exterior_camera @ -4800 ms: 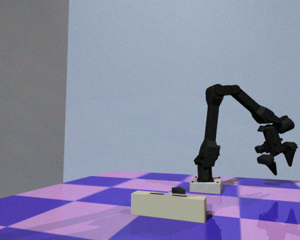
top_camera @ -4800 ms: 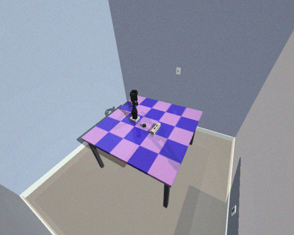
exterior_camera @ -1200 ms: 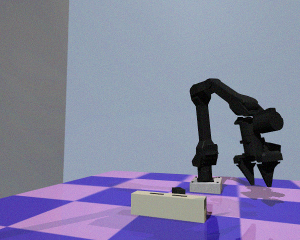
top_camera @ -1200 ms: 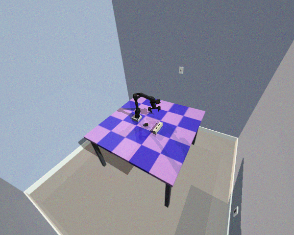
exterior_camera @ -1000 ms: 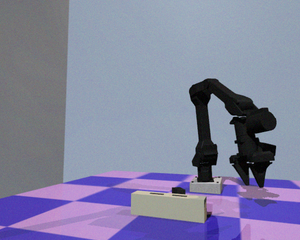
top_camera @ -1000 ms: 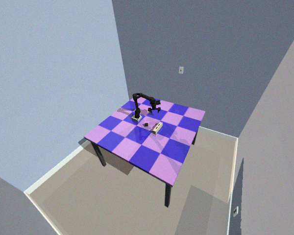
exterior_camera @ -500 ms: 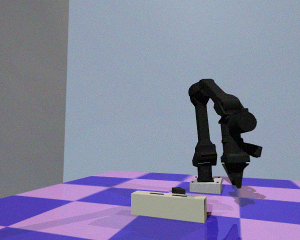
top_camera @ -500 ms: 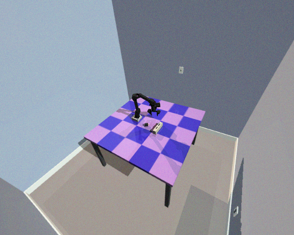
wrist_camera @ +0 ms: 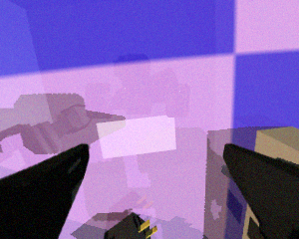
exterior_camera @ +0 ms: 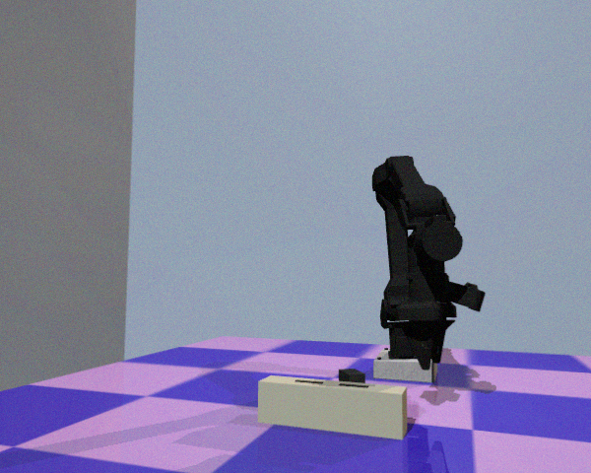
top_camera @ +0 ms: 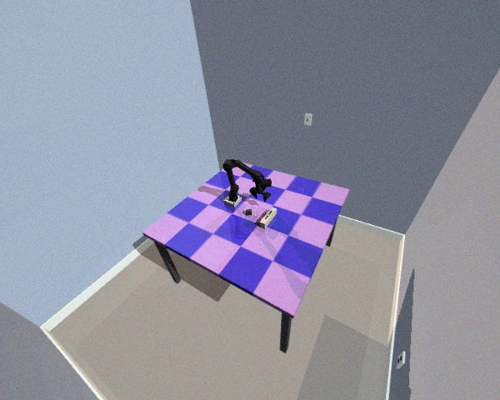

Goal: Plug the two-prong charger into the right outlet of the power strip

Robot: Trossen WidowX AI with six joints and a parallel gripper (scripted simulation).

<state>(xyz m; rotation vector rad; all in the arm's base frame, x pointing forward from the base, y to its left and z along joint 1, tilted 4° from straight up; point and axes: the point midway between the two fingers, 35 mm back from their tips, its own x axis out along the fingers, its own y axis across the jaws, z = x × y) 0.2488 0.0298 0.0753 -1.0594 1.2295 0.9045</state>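
The black charger [top_camera: 247,212] [exterior_camera: 351,375] [wrist_camera: 127,228] lies on the table between the robot base and the power strip. Its two gold prongs [wrist_camera: 149,229] point toward the strip's side in the wrist view. The cream power strip [top_camera: 271,218] [exterior_camera: 331,412] [wrist_camera: 284,139] rests on the table with two dark slotted outlets on its top. It is partly hidden by the right finger in the wrist view. My gripper [top_camera: 260,198] [wrist_camera: 157,150] is open and empty, above the table. The charger is at the bottom edge of the wrist view, nearer than the fingertips' line and not between them.
The arm's pale base [top_camera: 232,201] [exterior_camera: 403,370] stands behind the charger, on the side away from the strip. The checkered table [top_camera: 211,253] [exterior_camera: 41,433] carries overlapping shadows of the arm. The power strip stands up as a low block beside the right finger in the wrist view.
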